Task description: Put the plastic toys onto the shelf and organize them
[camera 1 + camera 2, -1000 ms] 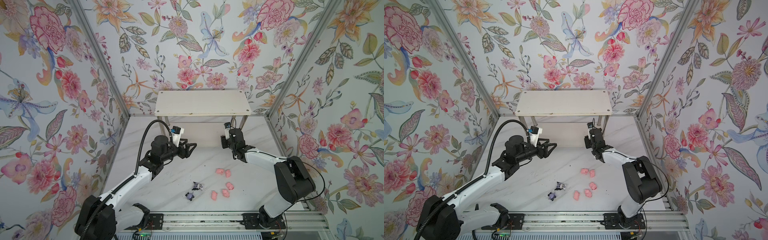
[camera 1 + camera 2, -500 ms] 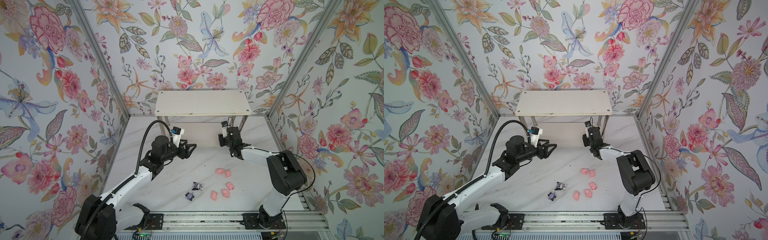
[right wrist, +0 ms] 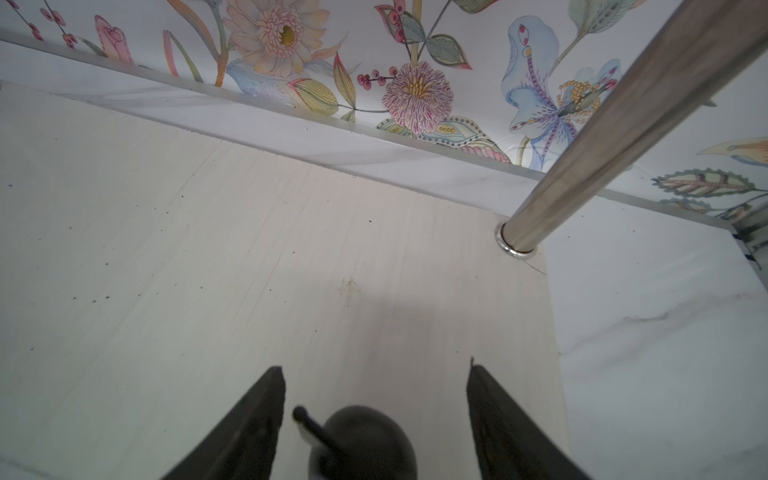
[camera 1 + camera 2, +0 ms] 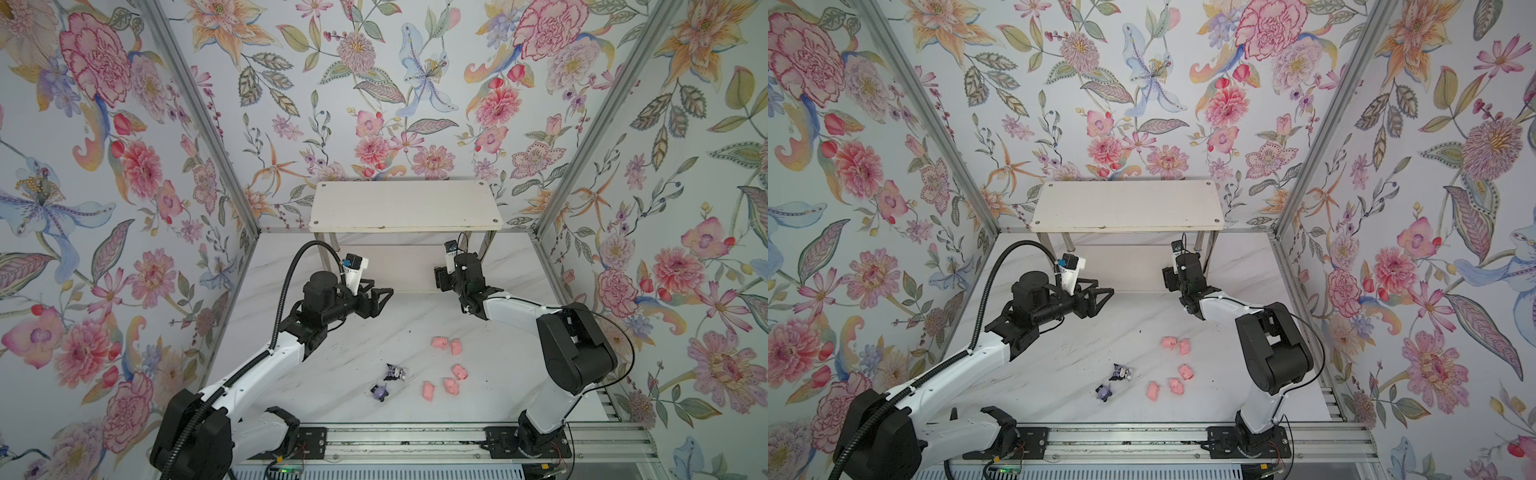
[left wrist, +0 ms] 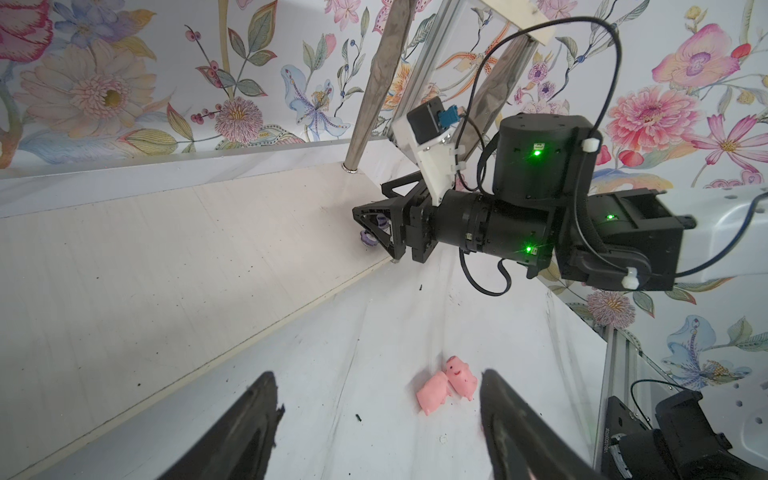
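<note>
The shelf has a white top board (image 4: 405,205) (image 4: 1127,205) and a lower board (image 4: 390,266) (image 5: 174,266) (image 3: 208,270). My right gripper (image 4: 441,279) (image 4: 1168,279) (image 5: 374,232) (image 3: 375,367) is open over the lower board's right end. A black-eared purple figurine (image 3: 365,440) (image 5: 367,238) sits between its jaws, with a gap on each side. Several pink pigs (image 4: 451,385) (image 4: 1176,386) and two purple figurines (image 4: 395,372) (image 4: 379,392) (image 4: 1121,372) lie on the table. My left gripper (image 4: 380,297) (image 4: 1100,297) (image 5: 378,374) is open and empty, in front of the shelf.
A chrome leg (image 3: 582,166) stands at the board's corner, just beyond my right gripper. Two pigs (image 5: 434,392) (image 5: 460,376) lie close together on the marble table (image 4: 353,353), in line with the left fingers. Floral walls enclose three sides. A metal rail (image 4: 415,440) runs along the front.
My right gripper has reached further over the lower board and opened, letting go of the purple figurine there. The left arm has hardly moved.
</note>
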Motion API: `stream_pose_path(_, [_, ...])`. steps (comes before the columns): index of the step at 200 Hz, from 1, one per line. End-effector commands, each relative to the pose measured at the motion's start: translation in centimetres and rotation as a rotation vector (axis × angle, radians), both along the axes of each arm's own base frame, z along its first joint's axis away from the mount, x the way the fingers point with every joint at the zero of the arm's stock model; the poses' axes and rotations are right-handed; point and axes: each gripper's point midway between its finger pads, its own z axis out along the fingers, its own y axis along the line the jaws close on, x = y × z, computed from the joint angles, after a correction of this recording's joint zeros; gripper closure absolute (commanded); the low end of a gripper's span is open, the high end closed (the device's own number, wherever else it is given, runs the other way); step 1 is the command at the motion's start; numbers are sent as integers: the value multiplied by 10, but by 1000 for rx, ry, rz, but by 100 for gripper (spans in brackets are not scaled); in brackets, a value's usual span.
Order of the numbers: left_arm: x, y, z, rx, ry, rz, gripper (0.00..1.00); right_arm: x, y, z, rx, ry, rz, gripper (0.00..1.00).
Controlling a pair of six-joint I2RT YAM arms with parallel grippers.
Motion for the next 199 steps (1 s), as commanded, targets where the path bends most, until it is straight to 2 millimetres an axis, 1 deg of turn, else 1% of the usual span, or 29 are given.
stream_pose_path(1, [-6,2,-4,15,-8,0,22,-9,0,19,16,-23,-12,23])
stream_pose_path(33, [-10,7,-6,24,-9,20,21,-25,-1,45,23,-59,-18,21])
stream_pose_path(54, [-11,15,-13,57,6,57,22,-46,-2,62,23,-75,-23,21])
stream_pose_path(70, [-11,23,-22,93,27,100,23,-69,-4,64,0,-72,-25,20])
stream_pose_path(83, [-13,28,-30,127,48,126,28,-89,-7,59,-54,-49,-24,20])
stream_pose_path(87, [-15,29,-33,139,56,129,31,-96,-7,57,-70,-41,-19,21])
stream_pose_path(95, [-19,30,-39,167,69,138,35,-108,-7,53,-90,-25,-7,25])
stream_pose_path(98, [-21,29,-42,178,73,138,37,-114,-10,49,-100,-7,-2,30])
stream_pose_path(101, [-23,29,-47,195,83,140,38,-124,-1,46,-101,4,36,33])
stream_pose_path(109, [-30,28,-56,235,100,141,39,-143,8,38,-91,42,109,45])
stream_pose_path(114, [-35,25,-64,265,115,138,39,-155,16,33,-76,71,164,55])
stream_pose_path(119, [-42,22,-71,291,127,129,39,-169,24,28,-56,100,224,62])
stream_pose_path(123, [-46,20,-76,309,137,122,39,-179,31,24,-40,123,272,66])
stream_pose_path(132, [-55,17,-87,337,161,110,39,-204,47,14,-10,171,380,69])
stream_pose_path(140, [-60,16,-94,339,183,106,39,-222,59,5,-8,201,443,69])
stream_pose_path(150, [-62,19,-99,332,202,123,39,-242,71,-5,-20,237,507,65])
stream_pose_path(159, [-60,24,-102,331,203,153,39,-259,84,-12,-22,268,563,58])
stream_pose_path(186, [-49,40,-97,332,186,272,38,-301,121,-32,2,391,754,33])
stream_pose_path(193, [-45,43,-96,333,190,298,38,-309,128,-40,-8,425,789,27])
stream_pose_path(199, [-42,48,-98,339,198,321,38,-313,133,-46,-28,447,808,24])
